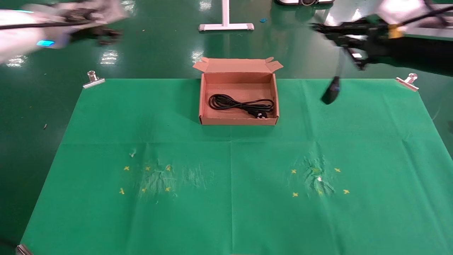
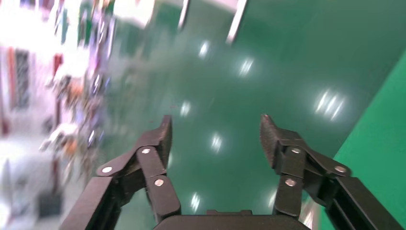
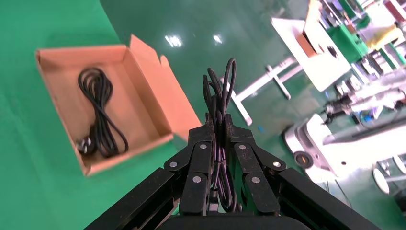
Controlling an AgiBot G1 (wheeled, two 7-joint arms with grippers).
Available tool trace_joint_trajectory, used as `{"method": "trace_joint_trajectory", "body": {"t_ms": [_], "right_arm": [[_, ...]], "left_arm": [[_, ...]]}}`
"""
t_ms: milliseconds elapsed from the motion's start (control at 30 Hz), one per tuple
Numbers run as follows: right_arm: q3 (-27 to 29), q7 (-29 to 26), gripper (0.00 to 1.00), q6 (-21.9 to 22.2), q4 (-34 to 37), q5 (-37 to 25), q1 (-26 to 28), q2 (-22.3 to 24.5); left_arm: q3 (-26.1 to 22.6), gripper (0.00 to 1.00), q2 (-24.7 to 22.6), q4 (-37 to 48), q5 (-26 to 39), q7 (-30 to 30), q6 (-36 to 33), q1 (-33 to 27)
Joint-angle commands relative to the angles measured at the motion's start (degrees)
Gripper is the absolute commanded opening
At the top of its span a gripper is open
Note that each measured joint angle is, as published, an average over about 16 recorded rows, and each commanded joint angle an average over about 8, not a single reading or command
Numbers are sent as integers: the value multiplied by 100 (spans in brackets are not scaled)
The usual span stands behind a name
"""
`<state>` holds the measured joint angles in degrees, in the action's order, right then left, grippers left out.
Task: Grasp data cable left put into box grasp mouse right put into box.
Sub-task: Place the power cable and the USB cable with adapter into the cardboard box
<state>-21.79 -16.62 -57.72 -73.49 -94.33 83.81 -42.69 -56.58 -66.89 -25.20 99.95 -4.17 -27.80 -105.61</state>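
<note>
The brown cardboard box (image 1: 203,106) stands at the table's far middle. The coiled black data cable (image 1: 240,105) lies inside it; it also shows in the right wrist view (image 3: 98,112) in the box (image 3: 158,103). My right gripper (image 1: 320,29) is raised at the far right, shut on the mouse's thin bundled cable (image 3: 219,96). The black mouse (image 1: 330,93) hangs below it on its wire, above the table to the right of the box. My left gripper (image 1: 106,33) is raised at the far left, off the table, open and empty (image 2: 215,139).
A green cloth (image 1: 230,184) covers the table, held by metal clips at the far corners (image 1: 92,79) (image 1: 408,81). Yellow cross marks (image 1: 145,179) (image 1: 320,180) lie on the near left and near right. A white stand base (image 1: 226,25) is on the floor behind the box.
</note>
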Motion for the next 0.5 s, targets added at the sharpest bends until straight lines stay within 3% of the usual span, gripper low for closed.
{"method": "trace_joint_trajectory", "body": {"t_ms": [33, 300, 500], "right_arm": [[-62, 62, 0, 10, 69, -32, 119, -194], [-580, -81, 0, 138, 48, -543, 365, -1279], [-1057, -348, 0, 239, 109, -1272, 368, -1969]], "left_arm": [[-55, 100, 186, 84, 193, 122, 99, -122], [-226, 100, 263, -195, 620, 758, 89, -115], [-318, 100, 364, -484, 910, 1198, 64, -78]]}}
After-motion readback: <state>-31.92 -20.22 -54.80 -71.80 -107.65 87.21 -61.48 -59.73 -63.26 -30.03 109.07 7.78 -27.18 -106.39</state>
